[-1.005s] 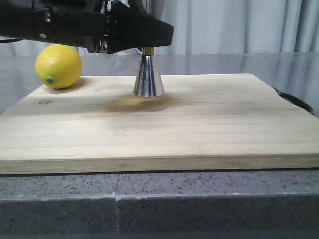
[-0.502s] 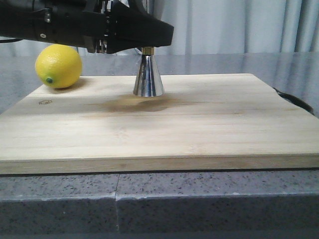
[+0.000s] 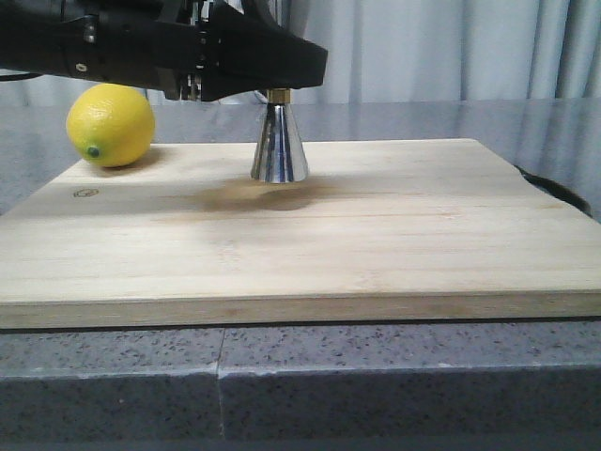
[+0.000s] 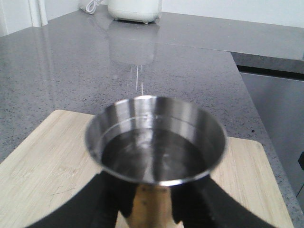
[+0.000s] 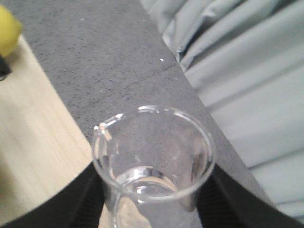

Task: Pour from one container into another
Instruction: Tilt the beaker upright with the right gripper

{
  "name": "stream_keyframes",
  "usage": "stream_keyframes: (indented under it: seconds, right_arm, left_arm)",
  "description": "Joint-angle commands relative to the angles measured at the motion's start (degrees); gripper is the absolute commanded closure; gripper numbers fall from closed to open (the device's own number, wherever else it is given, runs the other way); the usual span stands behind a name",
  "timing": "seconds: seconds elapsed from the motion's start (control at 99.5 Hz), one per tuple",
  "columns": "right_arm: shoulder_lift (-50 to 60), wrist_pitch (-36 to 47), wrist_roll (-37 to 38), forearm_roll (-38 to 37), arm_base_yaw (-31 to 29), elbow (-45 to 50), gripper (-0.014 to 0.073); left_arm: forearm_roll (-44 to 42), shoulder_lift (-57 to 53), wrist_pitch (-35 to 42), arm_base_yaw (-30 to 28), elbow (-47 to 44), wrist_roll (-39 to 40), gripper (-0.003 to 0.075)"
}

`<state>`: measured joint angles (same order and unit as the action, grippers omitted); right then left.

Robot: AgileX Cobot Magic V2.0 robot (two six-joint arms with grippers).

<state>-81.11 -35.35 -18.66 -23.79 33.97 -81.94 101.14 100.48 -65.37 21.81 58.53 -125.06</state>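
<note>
The steel jigger [image 3: 279,146] stands upright on the wooden board [image 3: 376,235], its gold waist just below my black left gripper [image 3: 282,75]. From the left wrist, the jigger's upper cup [image 4: 156,137] holds liquid, and the left gripper [image 4: 151,209] is shut on its waist, a finger [image 4: 107,204] on each side. The clear glass beaker [image 5: 152,156] sits tilted in my right gripper [image 5: 152,213], which is shut on it, over the board's edge [image 5: 33,128]. Beaker and right gripper are outside the front view.
A yellow lemon [image 3: 110,124] rests on the board's far left corner and shows again as the lemon [image 5: 7,28] in the right wrist view. A grey speckled counter [image 3: 404,376] surrounds the board. A white appliance [image 4: 135,9] stands far back; curtains [image 3: 451,47] hang behind.
</note>
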Motion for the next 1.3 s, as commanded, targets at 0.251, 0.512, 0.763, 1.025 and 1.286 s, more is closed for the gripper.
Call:
stream_keyframes:
  seconds: [0.251,0.512,0.763,1.025,1.286]
  right_arm:
    - [12.9,17.1,24.1,0.7,-12.2,12.8,0.0293]
    - [15.8,40.5,32.3,1.5,-14.8,31.1,0.0293]
    - [11.1,51.7,32.1,3.3,-17.3,37.0,0.0293]
    - [4.7,56.4,32.1,2.5,-21.2,37.0,0.0293]
    - [-1.7,63.2,32.3,1.7,-21.2,37.1,0.0293]
  left_arm:
    - [4.9,-2.3,-3.6,0.4,1.8,0.0,0.0523]
    - [4.9,-2.3,-3.6,0.4,1.8,0.0,0.0523]
    - [4.9,-2.3,-3.6,0.4,1.8,0.0,0.0523]
    - [4.9,-2.3,-3.6,0.4,1.8,0.0,0.0523]
    - [4.9,-2.3,-3.6,0.4,1.8,0.0,0.0523]
